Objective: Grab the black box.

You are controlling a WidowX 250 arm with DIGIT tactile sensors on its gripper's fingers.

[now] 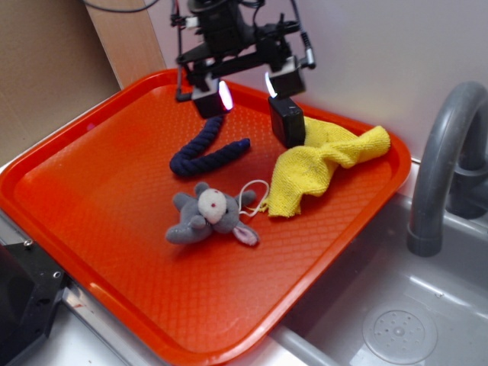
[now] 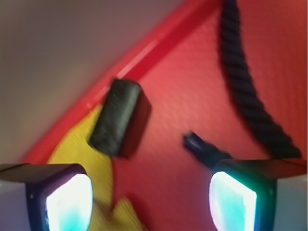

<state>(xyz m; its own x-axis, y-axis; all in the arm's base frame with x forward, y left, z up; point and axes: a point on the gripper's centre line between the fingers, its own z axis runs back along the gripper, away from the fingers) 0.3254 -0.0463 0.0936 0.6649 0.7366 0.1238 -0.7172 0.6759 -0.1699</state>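
Black box [image 2: 120, 118] lies beyond the wide-open, empty claw [image 2: 150, 199].

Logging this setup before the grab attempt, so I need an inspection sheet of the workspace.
Surface: orange tray, on a grey counter.
Job's things: black box standing on edge beside the yellow cloth, ungrasped.
Clutter: navy rope; grey plush mouse.
Grippers: gripper open, above the tray, with the box near one lit finger.
Cables: black wires above the gripper.
Surroundings: sink, grey faucet, black bracket.
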